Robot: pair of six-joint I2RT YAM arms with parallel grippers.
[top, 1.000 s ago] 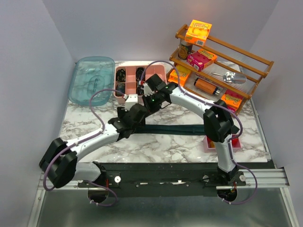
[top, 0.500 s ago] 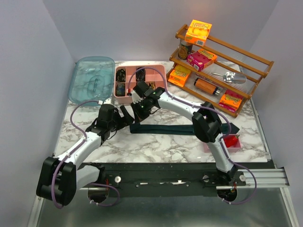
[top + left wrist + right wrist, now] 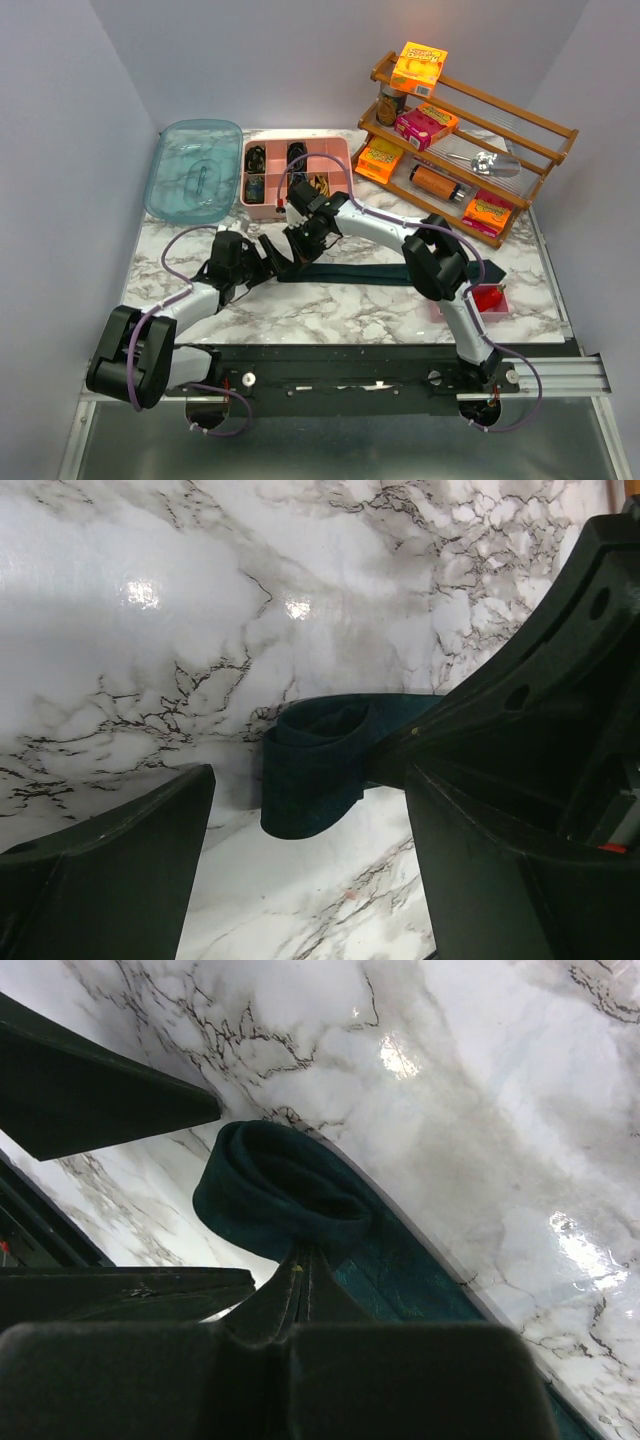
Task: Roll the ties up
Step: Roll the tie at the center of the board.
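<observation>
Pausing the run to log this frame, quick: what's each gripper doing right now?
Left gripper: open, fingers either side of the rolled end of the tie.
Right gripper: shut on nothing, its tips against the tie beside the roll.

So the tie (image 3: 365, 274) lies across the middle of the table (image 3: 330, 312), running left to right, with its coiled-up end on the left. That end sits between the spread fingers of the left gripper (image 3: 305, 780), and the right gripper's shut tips touch it from the far side. Behind them is a compartment tray (image 3: 258, 210) with coils (image 3: 256, 156) in it, and a lid (image 3: 195, 182) just left of it. The far right corner has a shelf rack (image 3: 500, 103) with boxes (image 3: 419, 67) on its shelves. A small tray (image 3: 490, 298) sits in front of it.
</observation>
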